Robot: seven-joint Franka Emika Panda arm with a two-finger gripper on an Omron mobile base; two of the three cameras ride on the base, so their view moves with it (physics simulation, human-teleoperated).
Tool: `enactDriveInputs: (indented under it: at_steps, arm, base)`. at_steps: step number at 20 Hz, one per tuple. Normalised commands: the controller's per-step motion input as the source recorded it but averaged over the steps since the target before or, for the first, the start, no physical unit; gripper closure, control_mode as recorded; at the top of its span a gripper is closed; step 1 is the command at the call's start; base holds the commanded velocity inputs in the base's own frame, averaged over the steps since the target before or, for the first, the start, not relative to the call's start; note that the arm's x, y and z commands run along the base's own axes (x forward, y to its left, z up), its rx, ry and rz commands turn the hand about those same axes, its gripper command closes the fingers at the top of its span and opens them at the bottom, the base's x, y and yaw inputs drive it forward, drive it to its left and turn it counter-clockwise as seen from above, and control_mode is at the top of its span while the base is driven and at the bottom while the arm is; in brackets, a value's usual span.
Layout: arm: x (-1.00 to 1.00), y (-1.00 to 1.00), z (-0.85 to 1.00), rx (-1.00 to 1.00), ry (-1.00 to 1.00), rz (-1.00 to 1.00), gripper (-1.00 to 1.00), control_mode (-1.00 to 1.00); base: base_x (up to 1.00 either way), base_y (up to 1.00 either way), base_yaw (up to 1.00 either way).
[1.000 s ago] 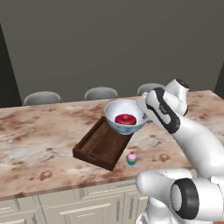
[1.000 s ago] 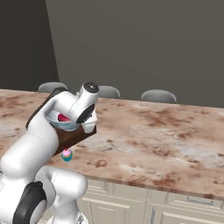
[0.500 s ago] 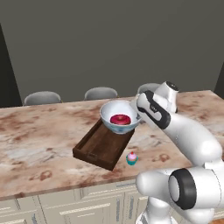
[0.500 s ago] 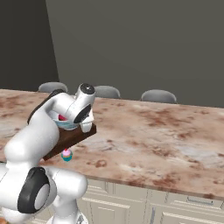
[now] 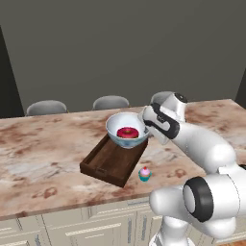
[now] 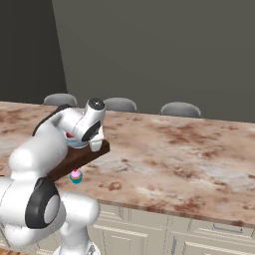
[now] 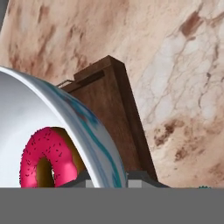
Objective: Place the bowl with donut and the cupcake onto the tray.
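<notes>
STEP: bowl (image 5: 127, 129) with donut (image 5: 127, 133) in your gripper (image 5: 148, 126), clamped on its rim, above tray (image 5: 108, 163) | NEXT: lower and release; cupcake (image 5: 144, 174) waits beside it

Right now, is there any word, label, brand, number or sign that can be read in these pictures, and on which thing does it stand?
None: no text can be read on anything.
bowl: a pale blue pattern outside, no letters.
donut: dark sprinkles on the icing, no marks.
tray: plain brown wood.
cupcake: too small to show any label.
counter: marbled stone, no sign.
</notes>
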Motion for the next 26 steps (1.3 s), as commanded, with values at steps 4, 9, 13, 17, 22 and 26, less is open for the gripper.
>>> enactDriveInputs:
  at_steps: [4,9,13,17,22,26]
  arm:
    - [0.13,0.06,-0.21,0.00,-0.01,-0.01,1.00,-1.00]
    - [0.17,0.02,-0.21,0.00,-0.02,-0.01,1.00,-1.00]
    - [0.20,0.06,-0.16,0.00,-0.01,-0.01,1.00,-1.00]
    - [0.19,0.10,-0.14,0.00,0.00,0.00,1.00,-1.00]
    - [0.20,0.09,-0.13,0.00,0.00,-0.01,1.00,-1.00]
    - [0.18,0.04,-0.15,0.00,0.00,-0.01,1.00,-1.00]
  base:
    - [0.00,0.00,0.00]
    - [0.00,0.00,0.00]
    - [0.00,0.00,0.00]
    - [0.00,0.00,0.00]
    - [0.00,0.00,0.00]
    - [0.00,0.00,0.00]
